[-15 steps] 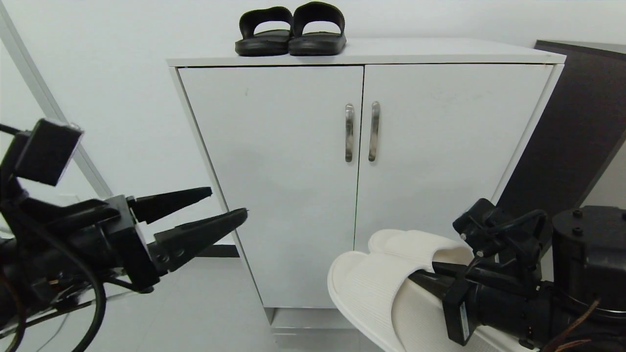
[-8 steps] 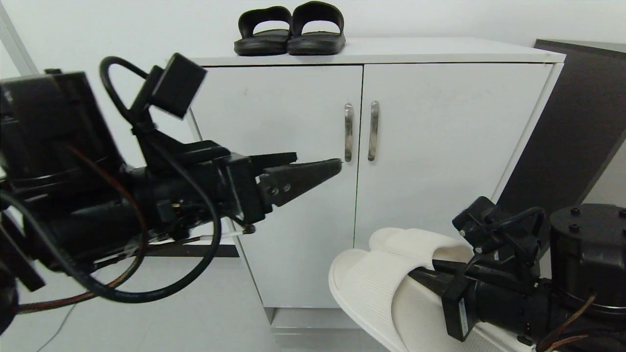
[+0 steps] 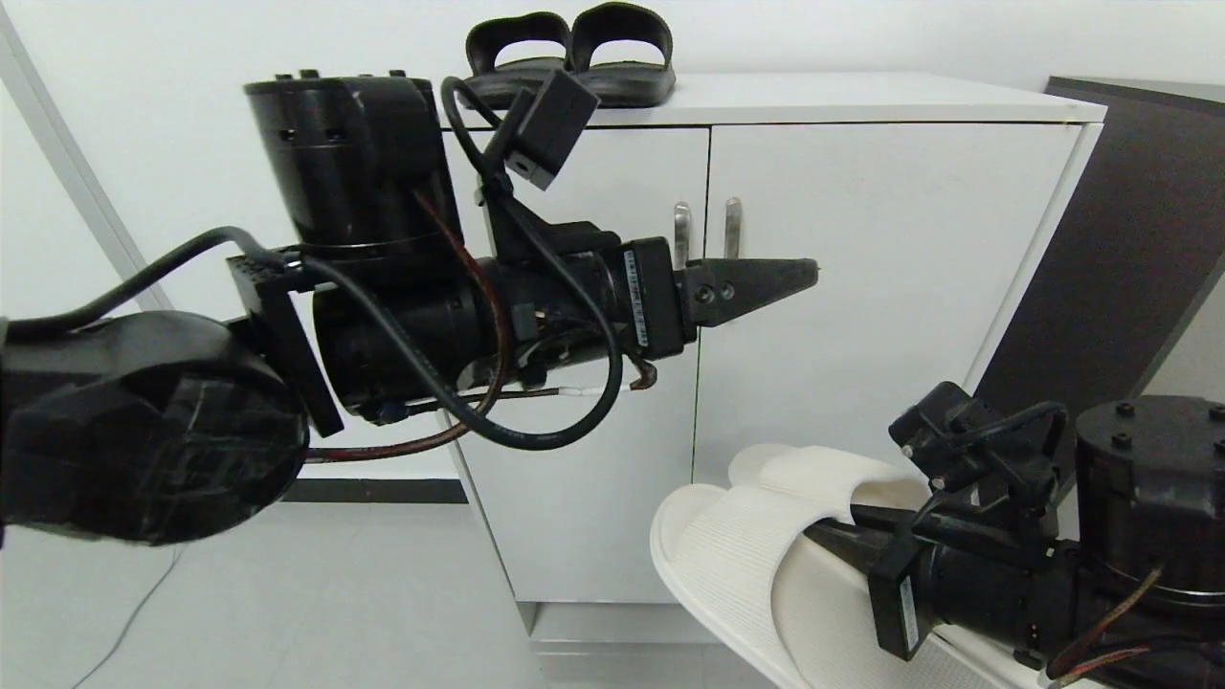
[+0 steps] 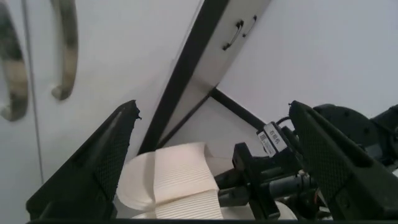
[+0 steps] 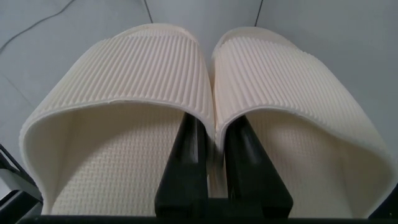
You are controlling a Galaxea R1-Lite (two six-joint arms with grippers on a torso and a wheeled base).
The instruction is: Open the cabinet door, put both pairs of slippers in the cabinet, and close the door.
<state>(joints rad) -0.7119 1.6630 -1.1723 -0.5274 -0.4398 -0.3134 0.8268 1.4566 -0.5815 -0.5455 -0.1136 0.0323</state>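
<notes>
Faces a white cabinet (image 3: 861,287) with two doors, both shut, seam down the middle. Carries two upright metal handles (image 3: 733,218) side by side at that seam, shiny, curved at the ends. Has the black slippers (image 3: 574,62) on the cabinet top near its left end: open-toe slides with a wide strap, paired side by side, touching, toes toward the camera.

Holds the left gripper (image 3: 804,276) up in front of the doors at handle height, tips pointing across onto the right door and covering the lower part of the handles. Jaws wide apart in the left wrist view, nothing between them.

Grips the white slippers (image 3: 746,565) in the right gripper (image 5: 214,124), low in front of the right door, above the floor (image 3: 287,593). One jaw inside each slipper, clamped on the two inner strap walls pressed together. Cream-white, ribbed uppers, textured insoles, toes pointing toward the cabinet base.
</notes>
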